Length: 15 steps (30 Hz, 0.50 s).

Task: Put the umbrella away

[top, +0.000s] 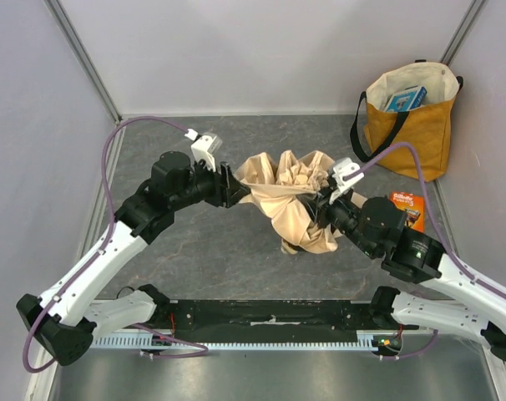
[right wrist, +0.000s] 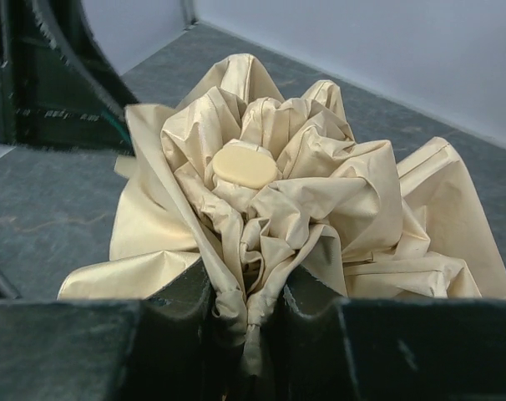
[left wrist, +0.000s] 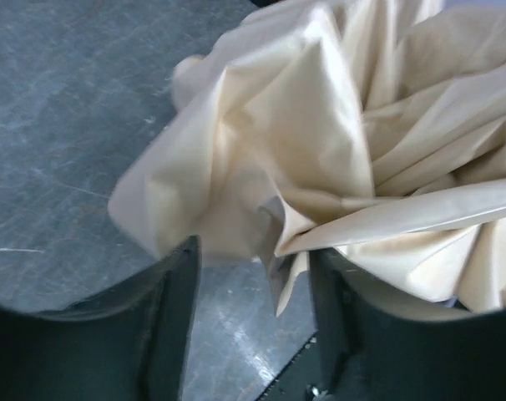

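Grey stone-look tabletop (top: 194, 251) boxed in by pale panels

A mustard-yellow tote bag (top: 412, 125) stands in the far right corner, with a metal corner post (top: 460, 38) rising just behind it. Left of the tote, the plain lilac-white back wall (top: 261, 50) runs to a second post (top: 82, 58). Nearer than the tote, the mottled grey surface reaches a black strip (top: 236, 313), then a white slotted duct (top: 261, 342) and brushed metal (top: 270, 376). The light is soft and even, and the shadows are faint.

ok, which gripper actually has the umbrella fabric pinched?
The right gripper: its jaws are shut on a bunched fold of the umbrella. The left gripper has its jaws apart, clamping nothing.
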{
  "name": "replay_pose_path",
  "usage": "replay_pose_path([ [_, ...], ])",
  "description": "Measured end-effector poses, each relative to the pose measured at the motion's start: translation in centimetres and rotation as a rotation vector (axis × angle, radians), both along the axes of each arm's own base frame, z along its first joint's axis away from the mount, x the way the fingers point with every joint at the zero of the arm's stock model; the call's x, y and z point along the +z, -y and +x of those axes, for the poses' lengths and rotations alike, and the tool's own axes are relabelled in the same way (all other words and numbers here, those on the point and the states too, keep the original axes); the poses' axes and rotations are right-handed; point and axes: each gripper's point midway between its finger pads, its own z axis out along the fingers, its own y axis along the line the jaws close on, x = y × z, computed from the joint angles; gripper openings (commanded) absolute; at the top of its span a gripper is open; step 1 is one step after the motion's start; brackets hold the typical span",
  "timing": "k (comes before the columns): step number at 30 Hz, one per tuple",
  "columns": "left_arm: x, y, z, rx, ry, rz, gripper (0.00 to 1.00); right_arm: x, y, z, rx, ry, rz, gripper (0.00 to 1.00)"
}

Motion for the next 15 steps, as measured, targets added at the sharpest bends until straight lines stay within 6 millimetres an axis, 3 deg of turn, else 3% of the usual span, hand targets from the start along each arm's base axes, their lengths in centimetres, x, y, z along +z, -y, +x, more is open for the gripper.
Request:
replay_pose_path([
  [5, 0.0, -1.2, 1.9, 0.119, 0.017, 0.033, 0.78, 2.2, 0.3, 3.5, -0.169, 0.048, -0.085, 0.0],
  [8, 0.4, -3.7, 2.2, 0.242, 0.06, 0.033, 0.79, 3.3, -0.2, 7.5, -0.308, 0.093, -0.213, 0.0],
  [12, 1.1, -7.7, 0.0, 0.364, 0.131, -0.029, 0.79, 4.7, 0.2, 13.2, -0.464, 0.181, -0.415, 0.0],
  [15, 2.8, -9.8, -2.0, 0.411, 0.193, -0.115, 0.79, 5.5, 0.8, 17.1, -0.561, 0.266, -0.589, 0.0],
])
